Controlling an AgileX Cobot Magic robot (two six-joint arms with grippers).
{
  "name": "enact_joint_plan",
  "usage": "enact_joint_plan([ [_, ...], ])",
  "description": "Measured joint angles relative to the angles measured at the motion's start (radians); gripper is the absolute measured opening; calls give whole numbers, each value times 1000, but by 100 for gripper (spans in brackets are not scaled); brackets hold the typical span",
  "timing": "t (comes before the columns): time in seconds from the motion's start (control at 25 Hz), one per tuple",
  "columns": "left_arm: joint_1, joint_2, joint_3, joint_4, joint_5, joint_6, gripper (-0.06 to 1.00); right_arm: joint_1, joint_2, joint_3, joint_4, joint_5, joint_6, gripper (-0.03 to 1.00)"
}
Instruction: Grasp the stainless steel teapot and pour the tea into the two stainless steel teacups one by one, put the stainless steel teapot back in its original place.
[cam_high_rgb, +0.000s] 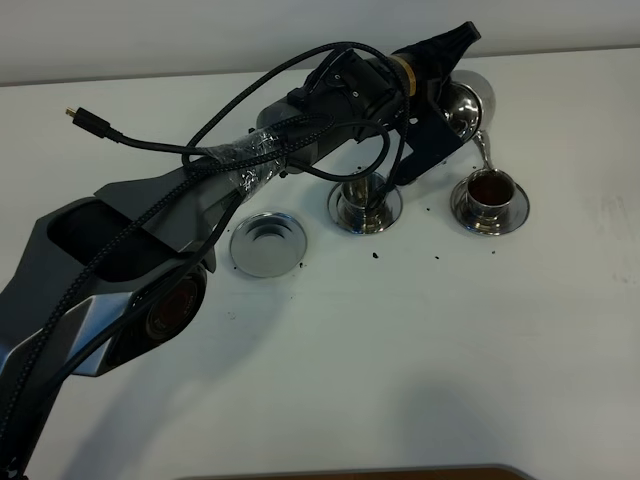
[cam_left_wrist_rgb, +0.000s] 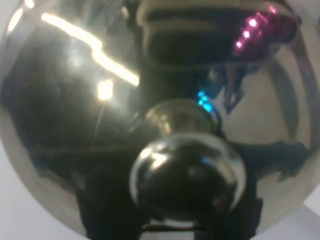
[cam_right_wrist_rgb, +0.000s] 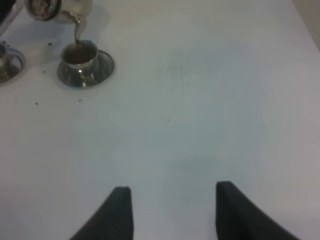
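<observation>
While the left gripper (cam_high_rgb: 440, 102) holds the one stainless steel teapot (cam_high_rgb: 468, 105) aloft and tilted, its thin spout hangs just above the teacup farther from the empty saucer (cam_high_rgb: 267, 244). There are two teacups, each on its own saucer. The farther teacup (cam_high_rgb: 488, 190) holds dark tea, and the nearer teacup (cam_high_rgb: 365, 200) stands just beside the empty saucer. A few dark specks lie between the cups. The teapot is near the white table's (cam_high_rgb: 420, 360) far edge, beyond the empty saucer, and broad table surface spreads on the saucer's near side. The left arm crosses over the nearer teacup and partly hides its bowl. The left jaws are hidden behind black covering, though they evidently clamp the pot. The left wrist view is filled by the blurred lid and its knob (cam_left_wrist_rgb: 187, 175). The right gripper (cam_right_wrist_rgb: 172, 187) hovers well away from the saucer, fingers partly open, holding nothing.
</observation>
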Motion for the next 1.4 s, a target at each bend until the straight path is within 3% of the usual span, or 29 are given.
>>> enact_joint_plan([
  [0.4, 12, 0, 0, -40, 8, -38, 25, 0, 0, 0, 0, 0, 0, 38],
  [0.6, 22, -17, 0, -88, 93, -39, 25, 0, 0, 0, 0, 0, 0, 38],
  [0.96, 33, -133, 0, -242, 198, -59, 25, 0, 0, 0, 0, 0, 0, 38],
  [1.12, 33, -186, 0, -281, 300, -191, 25, 0, 0, 0, 0, 0, 0, 38],
  [1.4, 20, -247, 0, -279, 578, -564, 25, 0, 0, 0, 0, 0, 0, 38],
])
